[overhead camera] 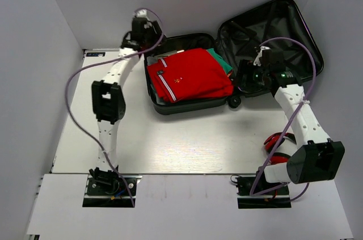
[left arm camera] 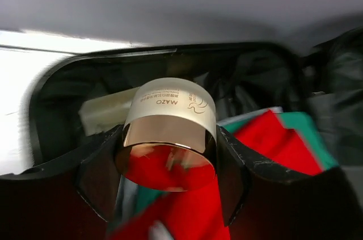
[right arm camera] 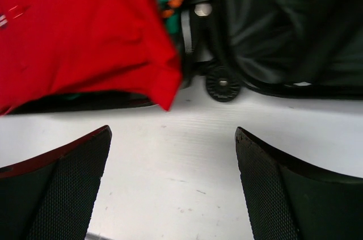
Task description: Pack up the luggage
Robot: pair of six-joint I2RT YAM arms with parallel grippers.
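The luggage (overhead camera: 193, 107) lies open at the back of the table, its lid (overhead camera: 283, 30) leaning up to the right. A folded red garment (overhead camera: 190, 75) lies over green cloth and fills the base. My left gripper (overhead camera: 142, 27) hovers over the case's far left corner. In the left wrist view it (left arm camera: 165, 173) is shut on a cream jar with a gold lid (left arm camera: 170, 121), above the luggage rim (left arm camera: 51, 87) and the red garment (left arm camera: 266, 138). My right gripper (right arm camera: 173, 183) stands open and empty over bare table, just in front of a luggage wheel (right arm camera: 220, 83) and the red garment's edge (right arm camera: 74, 30).
A pale packet (left arm camera: 105, 112) lies inside the case under the jar. A red and black object (overhead camera: 278, 140) sits on the table beside the right arm. White walls close in the table (overhead camera: 187, 143) on the left, back and right.
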